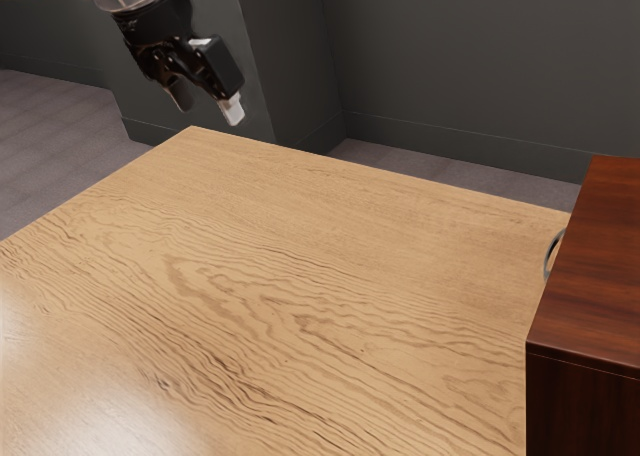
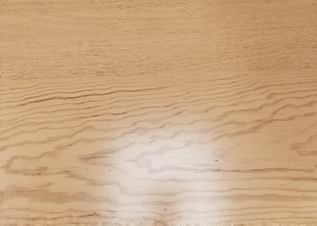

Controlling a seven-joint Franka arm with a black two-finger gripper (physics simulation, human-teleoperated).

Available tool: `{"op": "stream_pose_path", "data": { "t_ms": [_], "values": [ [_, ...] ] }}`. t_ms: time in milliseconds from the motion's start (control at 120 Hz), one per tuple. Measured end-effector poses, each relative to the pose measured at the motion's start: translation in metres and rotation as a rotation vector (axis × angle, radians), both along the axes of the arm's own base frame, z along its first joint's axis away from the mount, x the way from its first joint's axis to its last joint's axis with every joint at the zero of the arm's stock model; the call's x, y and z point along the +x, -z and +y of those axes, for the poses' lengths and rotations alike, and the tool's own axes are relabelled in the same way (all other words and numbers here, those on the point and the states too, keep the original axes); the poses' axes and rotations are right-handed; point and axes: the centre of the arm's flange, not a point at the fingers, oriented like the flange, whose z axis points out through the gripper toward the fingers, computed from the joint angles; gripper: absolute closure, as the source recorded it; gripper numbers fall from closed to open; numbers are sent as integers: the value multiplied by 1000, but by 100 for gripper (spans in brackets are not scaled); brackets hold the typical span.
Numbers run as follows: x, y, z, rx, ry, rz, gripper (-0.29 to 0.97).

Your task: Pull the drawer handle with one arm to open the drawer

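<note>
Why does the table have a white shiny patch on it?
Wrist view: the pale patch is light glancing off the glossy table. Exterior view: a softer sheen toward that view's lower left; the cabinet's near face is shaded.

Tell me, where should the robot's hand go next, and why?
Probably it should glide toward the exterior view's right and lower, toward the grey handle on the side of the dark wooden cabinet. The gripper hangs open and empty high above the table's far corner, well apart from that handle, so it cannot pull anything yet.
</note>
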Motion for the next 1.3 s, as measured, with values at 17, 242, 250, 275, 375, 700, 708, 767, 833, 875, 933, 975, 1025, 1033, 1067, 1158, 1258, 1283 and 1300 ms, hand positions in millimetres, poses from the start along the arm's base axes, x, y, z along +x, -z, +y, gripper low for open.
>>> {"op": "stream_pose_path", "data": {
  "t_ms": [17,242,250,275,375,700,708,767,833,875,933,975,1025,1033,1067,1158,1258,1283,1300],
  "values": [
    [-3,-1,6,-1,-11,2,3],
    [-20,-2,18,-67,-73,63,2],
    [-19,-1,15,-69,-72,66,2],
    [-16,2,7,-80,-67,76,2],
    [35,54,-36,-151,-37,141,2],
    [108,136,-111,-362,-25,165,3],
    [109,138,-111,-365,-26,167,3],
    [113,144,-117,-382,-30,173,3],
    [115,149,-124,-395,-31,181,3],
    [117,154,-126,-407,-29,192,3],
    [118,157,-131,-420,-24,203,3],
    [120,160,-136,-427,-19,213,3],
    [124,167,-144,-437,-10,227,3],
    [125,168,-145,-440,-9,228,3],
    [132,172,-147,-452,-3,228,3],
    [142,179,-151,-470,-5,233,3],
    [144,181,-156,-478,-6,239,3],
    [144,182,-157,-479,-7,240,3],
    [144,182,-157,-478,-8,239,3]
  ]
}}
